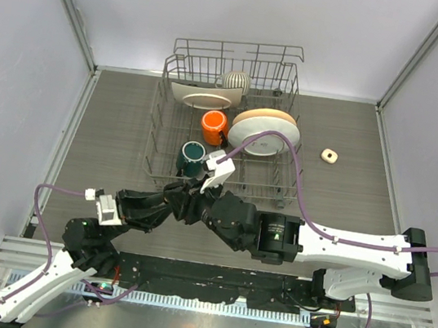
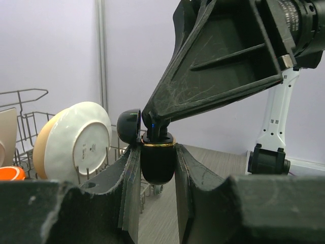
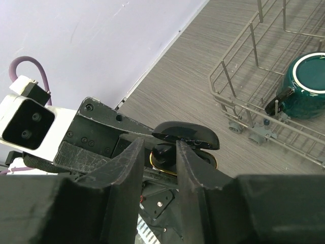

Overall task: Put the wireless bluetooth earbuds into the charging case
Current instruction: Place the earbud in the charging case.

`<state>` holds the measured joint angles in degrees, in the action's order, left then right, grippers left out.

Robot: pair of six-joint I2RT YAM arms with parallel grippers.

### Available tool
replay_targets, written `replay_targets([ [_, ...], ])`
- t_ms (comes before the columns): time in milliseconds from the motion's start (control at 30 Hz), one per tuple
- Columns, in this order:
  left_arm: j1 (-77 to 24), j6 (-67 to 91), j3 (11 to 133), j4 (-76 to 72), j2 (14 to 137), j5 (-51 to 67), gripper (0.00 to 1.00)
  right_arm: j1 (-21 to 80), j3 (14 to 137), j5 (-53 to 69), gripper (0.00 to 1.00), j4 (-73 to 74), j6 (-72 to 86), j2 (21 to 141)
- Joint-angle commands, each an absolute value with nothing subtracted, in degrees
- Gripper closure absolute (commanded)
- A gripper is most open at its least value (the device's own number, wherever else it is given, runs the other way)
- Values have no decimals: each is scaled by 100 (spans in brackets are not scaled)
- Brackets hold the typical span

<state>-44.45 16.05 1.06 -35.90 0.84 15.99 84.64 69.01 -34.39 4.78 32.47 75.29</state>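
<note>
Above the near edge of the grey counter (image 1: 119, 116), your left fingers (image 2: 129, 183) are clamped on the glossy black, gold-rimmed charging case (image 2: 157, 165), lid open. Your right fingers (image 3: 124, 178) stand barely apart around a black earbud (image 3: 163, 151) at the case mouth; you cannot tell whether they grip it. Judge this insertion nearly complete, with seating, release and any other earbuds remaining.

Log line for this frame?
left gripper: shut on glossy black gold-rimmed charging case, lid open | right gripper: over case mouth, grip unclear | small black earbud: at case mouth
</note>
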Motion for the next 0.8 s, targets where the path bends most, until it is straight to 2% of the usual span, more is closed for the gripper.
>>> replay_targets([
  [0, -4447, 1591, -536, -4140, -176, 1626, 100, 8473, 6996, -3612, 58, 765, 3164, 7506],
  [33, -4447, 1600, -545, -4140, -176, 1626, 100, 8473, 6996, -3621, 52, 747, 3173, 7497],
  [133, -4447, 1626, -545, -4140, -167, 1644, 100, 8473, 7014, -3612, 45, 659, 3129, 7436],
  [533, -4438, 1608, -545, -4131, -132, 1652, 100, 8473, 7022, -3322, 39, 211, 2865, 7295],
  [767, -4447, 1582, -536, -4087, -114, 1591, 100, 8473, 6830, -2849, 38, -402, 2602, 7006],
])
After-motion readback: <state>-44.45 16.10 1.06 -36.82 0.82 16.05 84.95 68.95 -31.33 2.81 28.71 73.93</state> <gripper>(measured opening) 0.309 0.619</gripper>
